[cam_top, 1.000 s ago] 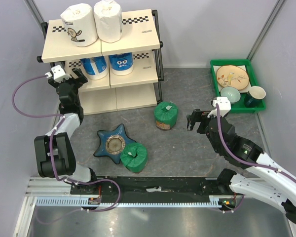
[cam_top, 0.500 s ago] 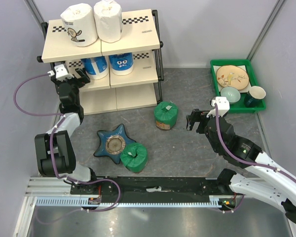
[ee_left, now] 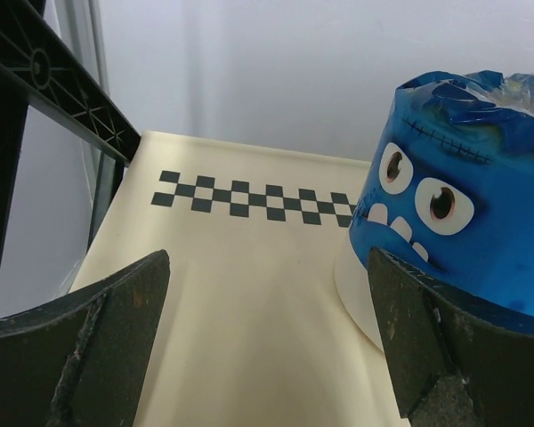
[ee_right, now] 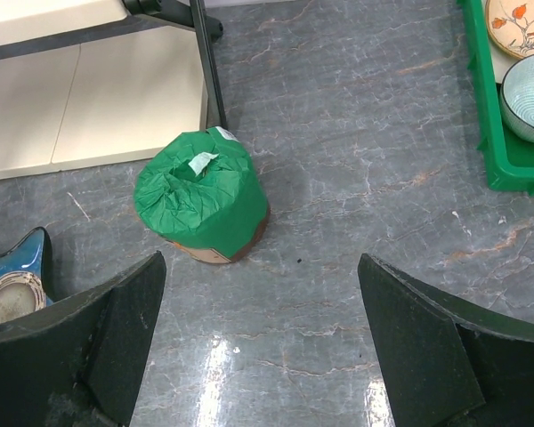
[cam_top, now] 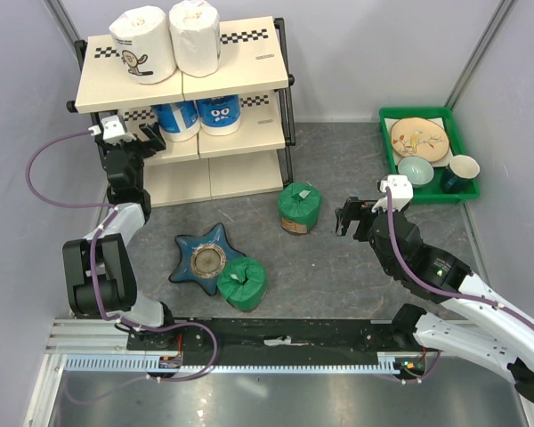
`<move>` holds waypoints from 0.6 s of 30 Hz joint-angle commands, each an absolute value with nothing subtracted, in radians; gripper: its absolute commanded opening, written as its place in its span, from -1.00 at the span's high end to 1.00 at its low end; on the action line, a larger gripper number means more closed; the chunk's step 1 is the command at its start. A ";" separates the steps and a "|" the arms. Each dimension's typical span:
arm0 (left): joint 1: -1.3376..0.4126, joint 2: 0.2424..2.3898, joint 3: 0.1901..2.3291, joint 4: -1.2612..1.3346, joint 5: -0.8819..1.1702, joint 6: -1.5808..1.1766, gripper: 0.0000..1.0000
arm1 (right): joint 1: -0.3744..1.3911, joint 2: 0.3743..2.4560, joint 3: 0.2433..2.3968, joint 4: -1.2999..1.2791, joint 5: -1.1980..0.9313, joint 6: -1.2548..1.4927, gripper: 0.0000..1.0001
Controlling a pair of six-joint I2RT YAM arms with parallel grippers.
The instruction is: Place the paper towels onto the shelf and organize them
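Four of six done, as we read it. The two white rolls point(cam_top: 143, 44) stand on the top tier of the shelf point(cam_top: 240, 67), and the two blue rolls point(cam_top: 219, 114) sit side by side on the middle tier. What's left is both greens, down on the table point(cam_top: 338, 267). One green roll point(ee_right: 200, 196) stands upright just beside the shelf's front right leg. The other green roll point(cam_top: 242, 284) touches the star dish point(cam_top: 205, 258). The left gripper point(ee_left: 267, 294) is at the left end of the middle tier, fingers spread wide, nothing between them, with a blue roll just off its right finger. The right gripper point(ee_right: 260, 285) hangs over the table facing the nearer green roll, fingers spread, holding nothing. We'd guess the greens go on the bottom tier, and that the right arm's pick comes next.
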State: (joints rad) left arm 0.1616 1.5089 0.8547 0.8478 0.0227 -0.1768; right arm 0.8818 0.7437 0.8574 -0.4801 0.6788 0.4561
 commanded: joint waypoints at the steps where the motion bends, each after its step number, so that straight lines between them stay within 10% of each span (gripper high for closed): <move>1: 0.161 1.513 0.877 0.910 0.057 -0.179 -0.96 | 0.884 0.741 0.851 -0.456 0.692 0.454 -0.95; 18: 0.163 1.284 0.801 0.687 -0.135 -0.251 -0.97 | 0.884 0.703 0.844 -0.457 0.666 0.482 -0.95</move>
